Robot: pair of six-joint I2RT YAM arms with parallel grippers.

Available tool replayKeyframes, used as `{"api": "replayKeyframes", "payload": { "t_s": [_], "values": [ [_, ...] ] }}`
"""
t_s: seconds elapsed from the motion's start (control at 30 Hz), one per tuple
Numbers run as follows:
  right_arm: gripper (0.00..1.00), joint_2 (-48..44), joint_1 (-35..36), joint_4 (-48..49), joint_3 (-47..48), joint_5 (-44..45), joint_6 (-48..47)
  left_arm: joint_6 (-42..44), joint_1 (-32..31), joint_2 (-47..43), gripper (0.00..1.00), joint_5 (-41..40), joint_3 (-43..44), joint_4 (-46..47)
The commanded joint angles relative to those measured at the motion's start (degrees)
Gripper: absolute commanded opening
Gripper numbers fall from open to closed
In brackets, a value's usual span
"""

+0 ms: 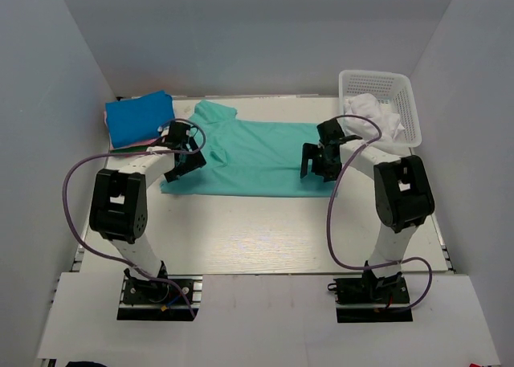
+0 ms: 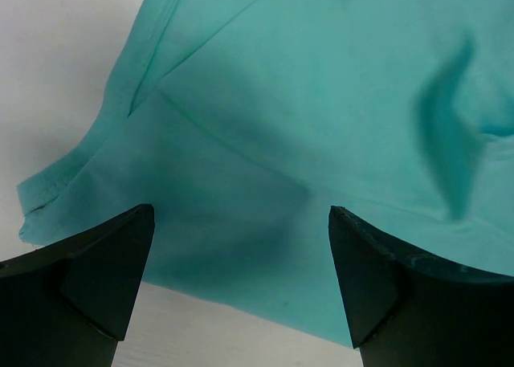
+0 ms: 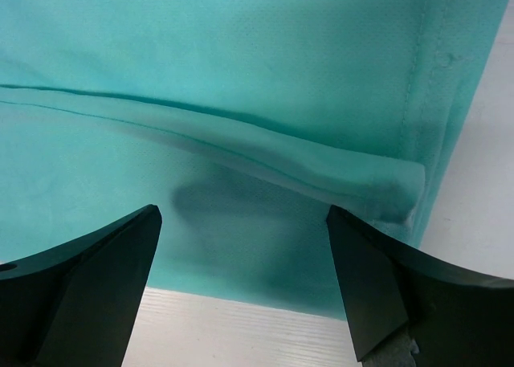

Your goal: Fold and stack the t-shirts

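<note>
A teal-green t-shirt [image 1: 253, 156] lies spread across the middle of the table, folded lengthwise. My left gripper [image 1: 183, 160] is open just above its near left edge; the left wrist view shows the cloth [image 2: 321, 102] between and beyond the fingers [image 2: 104, 275]. My right gripper [image 1: 317, 162] is open above the shirt's near right edge, where a raised fold [image 3: 321, 162] runs across the cloth near the hem corner. A folded bright blue t-shirt [image 1: 138, 116] sits on a pink one [image 1: 135, 148] at the back left. A white t-shirt [image 1: 376, 112] lies in the basket.
The white plastic lattice basket [image 1: 401, 90] stands at the back right. Purple cables [image 1: 80, 182] loop beside each arm. Bare white table [image 1: 257, 238] lies in front of the shirt. Grey walls close in the sides and back.
</note>
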Motion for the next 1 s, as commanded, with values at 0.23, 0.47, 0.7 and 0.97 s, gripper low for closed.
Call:
{"api": "replayKeyframes", "payload": {
  "t_s": [0.23, 0.47, 0.7, 0.97],
  "values": [
    [0.90, -5.42, -0.64, -1.11, -8.70, 0.71, -2.27, -6.77, 0.77, 4.16, 0.99, 1.31, -3.55, -10.38],
    [0.90, -13.94, -0.02, -3.39, -17.66, -5.08, -2.80, -16.96, 0.77, -8.22, 0.99, 1.76, -12.26, -29.87],
    [0.90, -22.38, 1.56, -10.77, -12.35, -6.68, -3.50, -17.69, -0.64, -19.91, 0.99, 5.17, -8.06, -38.25],
    [0.90, -18.45, 0.51, -5.52, 3.04, 9.05, 2.38, -6.53, 0.50, -6.52, 0.99, 2.37, 16.54, -25.16]
  ]
}}
